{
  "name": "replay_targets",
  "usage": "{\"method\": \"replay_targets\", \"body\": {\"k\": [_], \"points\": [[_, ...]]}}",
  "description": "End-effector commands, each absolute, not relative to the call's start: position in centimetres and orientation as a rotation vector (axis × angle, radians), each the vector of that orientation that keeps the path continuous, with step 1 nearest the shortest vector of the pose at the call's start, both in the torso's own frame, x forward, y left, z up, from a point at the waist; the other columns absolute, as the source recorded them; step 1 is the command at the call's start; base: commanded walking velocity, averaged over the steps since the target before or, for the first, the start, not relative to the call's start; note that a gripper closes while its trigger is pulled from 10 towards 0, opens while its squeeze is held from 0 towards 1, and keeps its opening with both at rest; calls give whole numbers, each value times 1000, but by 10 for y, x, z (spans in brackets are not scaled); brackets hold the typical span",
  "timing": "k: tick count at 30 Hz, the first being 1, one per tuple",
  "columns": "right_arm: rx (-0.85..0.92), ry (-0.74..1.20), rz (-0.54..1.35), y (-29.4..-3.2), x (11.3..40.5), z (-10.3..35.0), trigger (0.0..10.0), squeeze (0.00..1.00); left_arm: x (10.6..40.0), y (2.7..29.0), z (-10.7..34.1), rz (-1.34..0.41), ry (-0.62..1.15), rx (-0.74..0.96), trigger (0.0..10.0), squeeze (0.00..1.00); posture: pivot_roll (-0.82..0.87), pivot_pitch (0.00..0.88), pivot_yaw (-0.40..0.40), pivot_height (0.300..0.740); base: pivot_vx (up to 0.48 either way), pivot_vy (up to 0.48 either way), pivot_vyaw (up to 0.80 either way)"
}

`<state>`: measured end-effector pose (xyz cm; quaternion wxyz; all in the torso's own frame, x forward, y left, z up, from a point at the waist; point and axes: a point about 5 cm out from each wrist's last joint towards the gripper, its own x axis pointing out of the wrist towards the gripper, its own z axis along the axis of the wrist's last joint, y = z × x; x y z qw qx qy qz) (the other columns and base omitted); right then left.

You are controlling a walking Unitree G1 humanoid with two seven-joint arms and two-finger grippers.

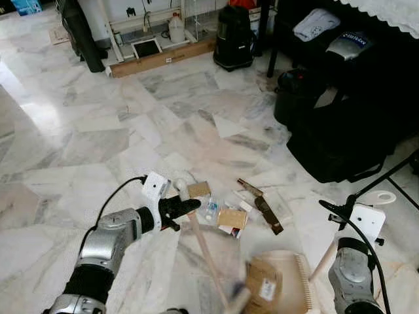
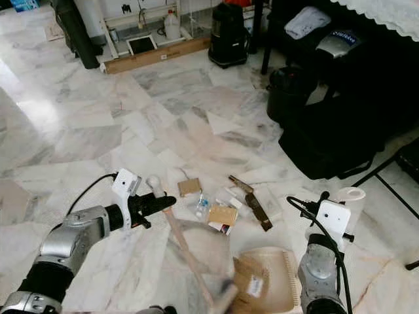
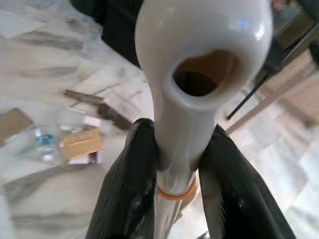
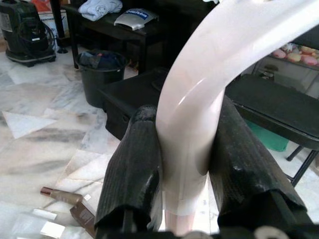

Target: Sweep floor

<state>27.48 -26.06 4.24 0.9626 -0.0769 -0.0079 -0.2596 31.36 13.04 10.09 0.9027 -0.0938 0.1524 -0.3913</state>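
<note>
My left gripper (image 1: 188, 207) is shut on the white, holed top end of the broom handle (image 3: 199, 74). The wooden broom stick (image 1: 208, 256) slants down to a blurred broom head (image 1: 237, 299) on the floor. My right gripper (image 4: 187, 129) is shut on the white looped handle (image 1: 381, 196) of the beige dustpan (image 1: 288, 278), which rests on the floor beside the broom head. A brown piece of litter (image 1: 262, 286) lies in the pan. Just beyond it lie cardboard scraps (image 1: 198, 190), a small bottle (image 1: 211, 209), a small box (image 1: 232, 218) and brown strips (image 1: 267, 212).
A black bin (image 1: 294, 95) and a large black bag (image 1: 340, 140) stand to the right under dark furniture. A black appliance (image 1: 234, 37) and a long wooden plank (image 1: 163, 59) are at the back. Thin black stand legs (image 1: 393, 173) cross the right side. Marble floor stretches open to the left.
</note>
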Motion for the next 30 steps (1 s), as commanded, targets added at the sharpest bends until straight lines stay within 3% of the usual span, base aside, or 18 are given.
{"method": "replay_targets", "body": {"k": [1,18,30], "points": [[-151,14,-519,-259,272,37,10000,0,322,132,116,-769,250,-239,10000,0,161,139,30,740,0,0,0],[-125,8,-494,-254,277,39,10000,0,328,135,141,-745,137,-263,10000,0,169,134,27,740,0,0,0],[-124,10,-494,-256,277,39,10000,0,333,150,202,-793,-114,-459,10000,0,168,132,22,740,0,0,0]]}}
